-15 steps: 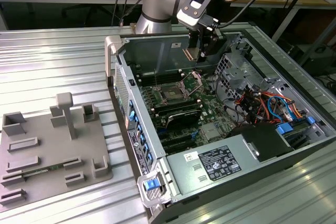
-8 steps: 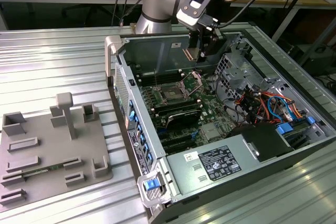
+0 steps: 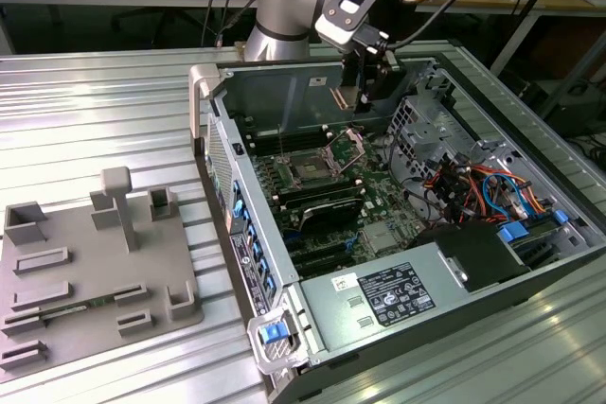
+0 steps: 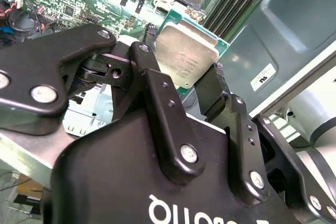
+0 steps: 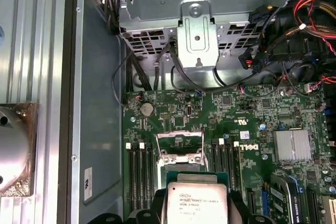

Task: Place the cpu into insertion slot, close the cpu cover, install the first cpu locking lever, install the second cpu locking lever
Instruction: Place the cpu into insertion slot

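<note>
One black two-fingered gripper is clamped on one small, flat, square, silvery-tan cpu. Its two fingers pinch the chip's opposite edges above the green motherboard of one open grey computer case. One square, dark-centred insertion slot lies uncovered mid-board, and its one silvery cpu cover stands raised.

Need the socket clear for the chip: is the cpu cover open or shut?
Open: in the exterior view the cpu cover stands tilted up beside the insertion slot, whose centre lies uncovered.
</note>
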{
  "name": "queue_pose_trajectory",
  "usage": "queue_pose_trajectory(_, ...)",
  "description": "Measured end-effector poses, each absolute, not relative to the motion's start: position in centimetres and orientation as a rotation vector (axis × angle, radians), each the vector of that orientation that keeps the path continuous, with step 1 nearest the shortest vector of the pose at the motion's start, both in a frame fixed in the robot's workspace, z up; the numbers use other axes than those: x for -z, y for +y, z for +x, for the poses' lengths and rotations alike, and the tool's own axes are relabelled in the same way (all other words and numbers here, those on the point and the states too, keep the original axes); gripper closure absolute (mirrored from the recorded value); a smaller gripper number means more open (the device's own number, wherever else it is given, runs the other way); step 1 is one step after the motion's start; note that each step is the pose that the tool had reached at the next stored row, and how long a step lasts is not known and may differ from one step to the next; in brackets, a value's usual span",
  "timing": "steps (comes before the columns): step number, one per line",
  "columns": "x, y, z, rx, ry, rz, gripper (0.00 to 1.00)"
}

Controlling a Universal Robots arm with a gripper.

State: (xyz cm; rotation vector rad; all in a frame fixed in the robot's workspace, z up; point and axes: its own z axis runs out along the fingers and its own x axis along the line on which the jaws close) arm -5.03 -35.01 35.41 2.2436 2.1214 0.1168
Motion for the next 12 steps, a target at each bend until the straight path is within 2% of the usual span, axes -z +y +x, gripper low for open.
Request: queue_pose_trajectory(12,-35.37,-35.01,-5.03,-0.112,1.985,2.360,0.45)
